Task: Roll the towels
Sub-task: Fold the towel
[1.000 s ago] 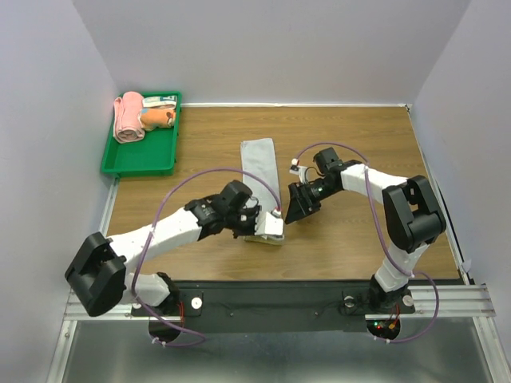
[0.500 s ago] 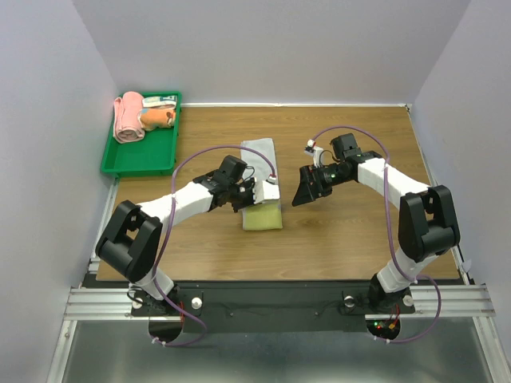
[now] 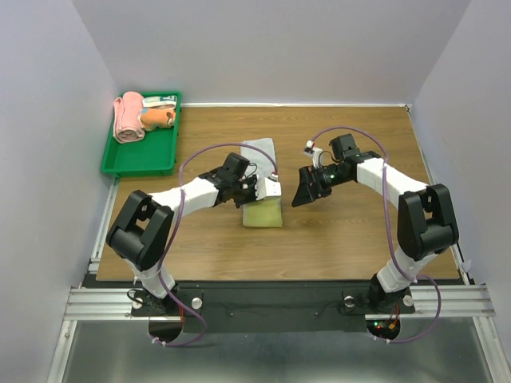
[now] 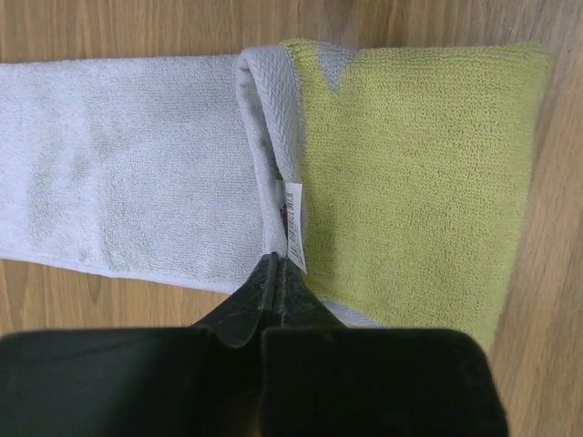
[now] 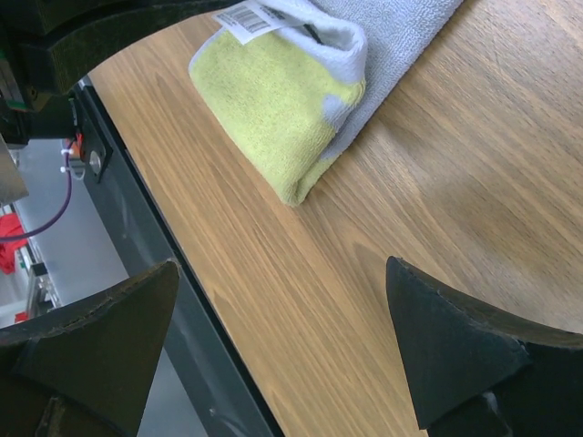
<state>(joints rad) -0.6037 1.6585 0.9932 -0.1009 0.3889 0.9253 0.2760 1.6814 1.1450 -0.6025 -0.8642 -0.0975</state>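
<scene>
The yellow-green towel (image 3: 262, 214) lies mid-table with its grey side (image 3: 257, 149) stretching away from me. Its near end is folded back, yellow-green face up (image 4: 410, 173). My left gripper (image 3: 267, 191) is shut on the folded edge beside the white label, fingertips pinched together (image 4: 276, 264). My right gripper (image 3: 302, 192) hovers just right of the towel, open and empty (image 5: 282, 273), with the towel (image 5: 273, 91) ahead of its fingers. The orange towel (image 3: 156, 117) sits in the green tray.
The green tray (image 3: 140, 157) stands at the far left corner with a pink towel roll (image 3: 127, 118) beside the orange towel. White walls close the table's left, back and right sides. The black base rail runs along the near edge.
My left gripper has carried the towel's near end away from the table's front edge, folding it over. My right gripper has opened the last bit and risen slightly.
</scene>
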